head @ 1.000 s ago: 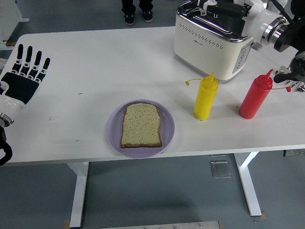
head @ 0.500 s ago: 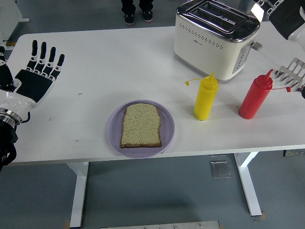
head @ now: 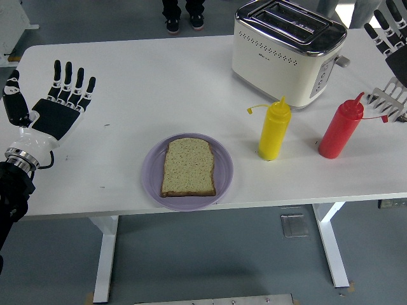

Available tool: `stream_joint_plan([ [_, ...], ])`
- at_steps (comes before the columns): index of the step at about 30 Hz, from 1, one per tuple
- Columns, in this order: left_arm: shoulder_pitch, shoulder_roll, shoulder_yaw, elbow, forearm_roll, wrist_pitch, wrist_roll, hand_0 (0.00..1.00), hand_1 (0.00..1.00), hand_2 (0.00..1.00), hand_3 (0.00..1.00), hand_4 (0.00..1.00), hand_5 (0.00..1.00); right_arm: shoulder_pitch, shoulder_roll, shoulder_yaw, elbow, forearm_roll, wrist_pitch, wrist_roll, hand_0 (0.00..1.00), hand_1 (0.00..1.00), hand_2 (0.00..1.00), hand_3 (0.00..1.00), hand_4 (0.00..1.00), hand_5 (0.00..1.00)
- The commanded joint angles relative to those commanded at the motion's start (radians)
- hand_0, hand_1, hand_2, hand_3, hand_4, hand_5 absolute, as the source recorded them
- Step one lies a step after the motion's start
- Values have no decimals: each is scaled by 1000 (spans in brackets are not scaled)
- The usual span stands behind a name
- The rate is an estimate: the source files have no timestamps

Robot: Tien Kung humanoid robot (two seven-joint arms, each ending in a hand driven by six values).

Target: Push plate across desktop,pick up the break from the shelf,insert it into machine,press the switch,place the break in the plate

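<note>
One bread slice [head: 187, 167] lies on plate [head: 224, 170] near table's [head: 127, 82] front edge. Left hand [head: 54, 108] empty, fingers spread, at left edge; right hand [head: 393, 44] spread, far-right corner beside toaster [head: 286, 54].

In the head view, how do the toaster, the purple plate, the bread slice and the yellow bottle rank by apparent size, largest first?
1. Toaster, largest.
2. Purple plate.
3. Bread slice, which fits inside the plate's rim.
4. Yellow bottle, smallest.
The plate lies nearer the camera than the toaster, so their true ranking is less sure.
</note>
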Motion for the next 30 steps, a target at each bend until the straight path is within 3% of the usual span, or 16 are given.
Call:
stream_joint_plan([
  [30, -18, 4, 9, 26, 2, 5, 1, 801, 754, 710, 719, 809, 998, 10, 23, -10, -8, 4, -2, -8, 832, 773, 769, 765, 746, 476],
])
